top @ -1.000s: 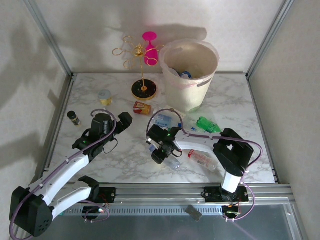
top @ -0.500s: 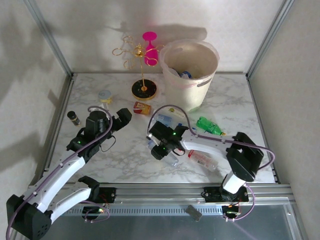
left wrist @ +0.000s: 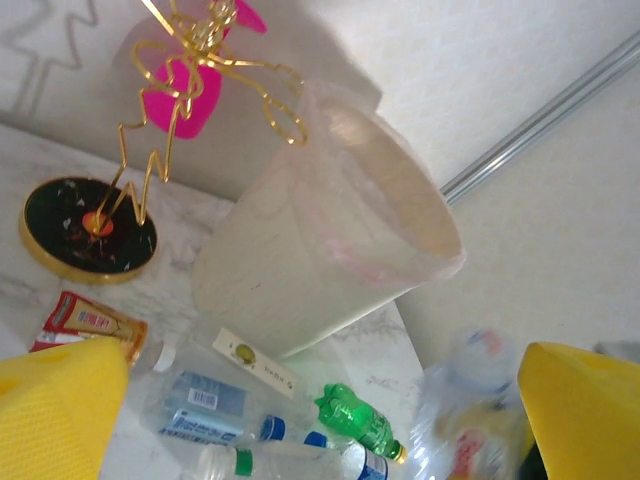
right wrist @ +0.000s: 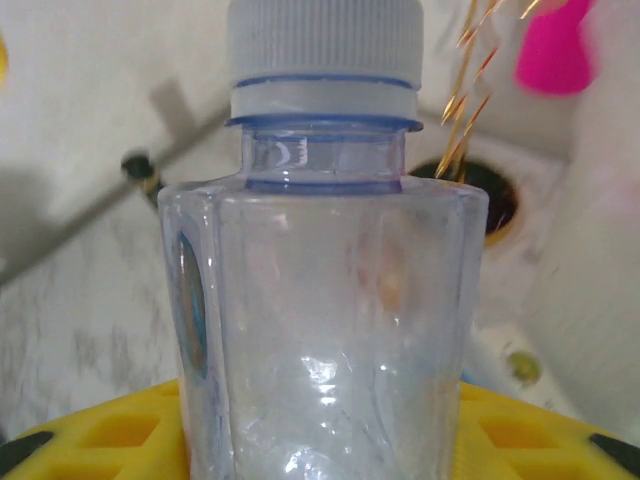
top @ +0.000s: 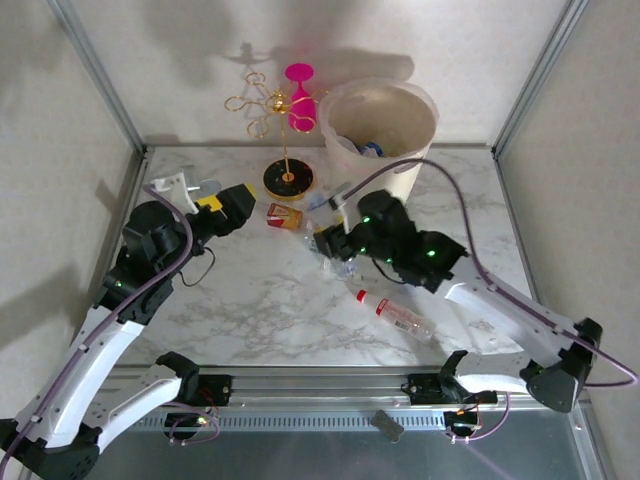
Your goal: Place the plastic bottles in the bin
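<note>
While the right gripper (top: 333,250) is clamped partway closed on a clear white-capped bottle (right wrist: 320,300), cap pointing out past its fingertips, the bin (top: 372,190) stands just up-right of it in the top view, with a blue-marked bottle (top: 368,150) inside. The left gripper (top: 227,205), gaping and empty, hovers farther left.

The white marble table (top: 250,300) carries the bin (top: 350,165), a gold stand (top: 288,180) on its dark base, a small red packet (top: 283,215), a red-labelled bottle (top: 395,312) and, seemingly, more bottles (left wrist: 200,405) beside the bin.
</note>
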